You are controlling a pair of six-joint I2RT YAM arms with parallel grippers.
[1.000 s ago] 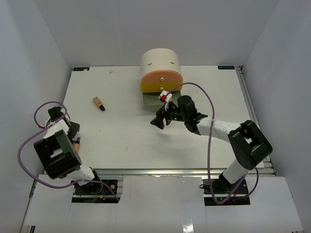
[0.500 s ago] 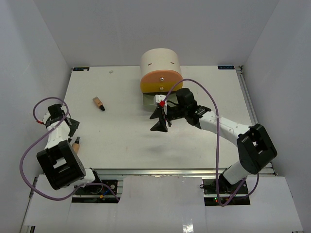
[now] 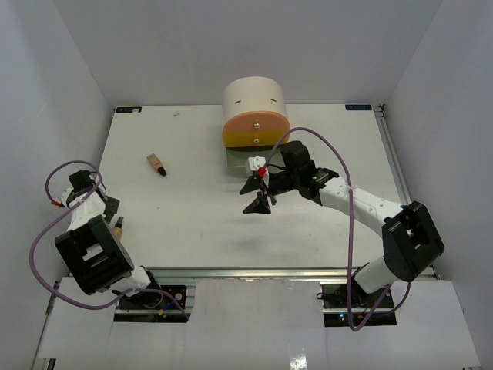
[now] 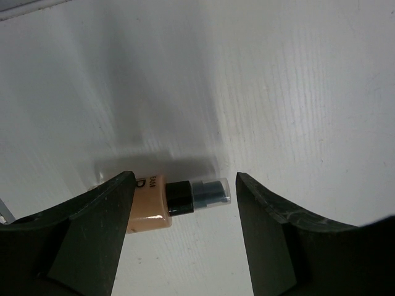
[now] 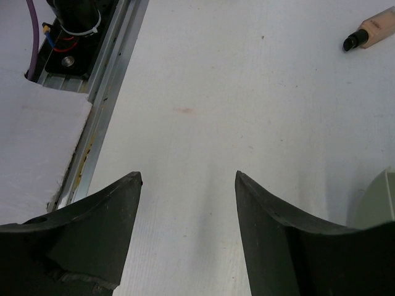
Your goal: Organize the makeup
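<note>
A tan bottle (image 4: 148, 200) with a black collar and a clear cap lies on the table between the fingers of my left gripper (image 4: 185, 209). The jaws are open on either side of it and do not squeeze it. In the top view this bottle (image 3: 118, 226) lies at the left edge of the table by my left gripper (image 3: 113, 219). A second tan dark-capped bottle (image 3: 157, 164) lies further back on the left and also shows in the right wrist view (image 5: 370, 31). My right gripper (image 3: 258, 198) is open and empty above the middle of the table (image 5: 185, 209). No other makeup shows.
The big cream drawer unit (image 3: 255, 116) with an orange front stands at the back middle, close behind my right arm. A pale green open drawer (image 3: 235, 158) lies at its foot and shows at the right edge of the right wrist view (image 5: 379, 206). An aluminium rail (image 5: 108, 80) runs along the near edge.
My left arm has barely moved, its gripper staying by the bottle. My right gripper has moved a little nearer, still open.
</note>
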